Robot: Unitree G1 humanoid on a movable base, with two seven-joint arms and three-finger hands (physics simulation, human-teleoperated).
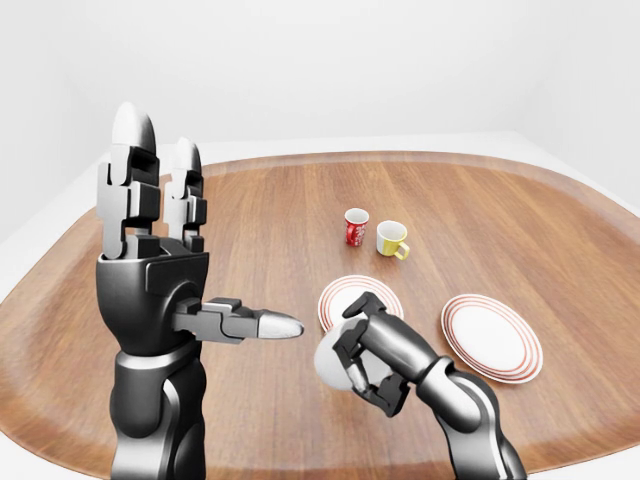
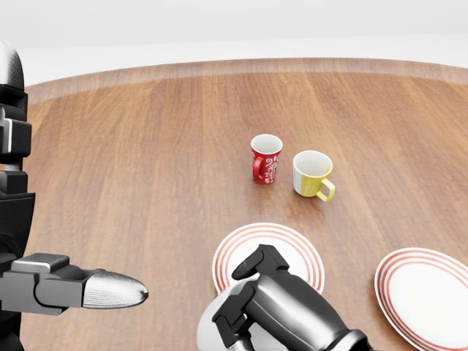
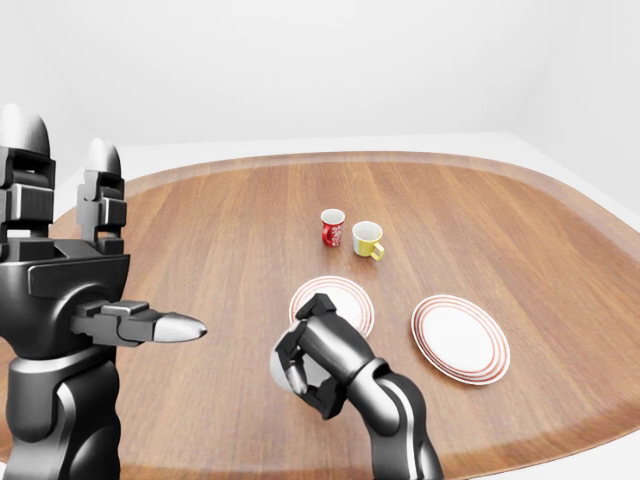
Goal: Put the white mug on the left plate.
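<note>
My right hand [image 1: 352, 362] is shut on the white mug [image 1: 327, 364], holding it tilted in the air. It hangs just below and left of the left plate [image 2: 238, 257], a white plate with red rings. In the head view the mug [image 2: 208, 330] shows as a white curve under the dark fingers [image 2: 245, 303], and most of it is hidden. My left hand [image 1: 175, 225] stands raised at the left, open, its fingers upright and its thumb pointing right, holding nothing.
A red patterned mug [image 2: 266, 159] and a yellow mug [image 2: 313, 174] stand side by side above the left plate. A second red-ringed plate [image 2: 424, 292] lies at the right. The round wooden table [image 1: 250, 230] stretches out around them.
</note>
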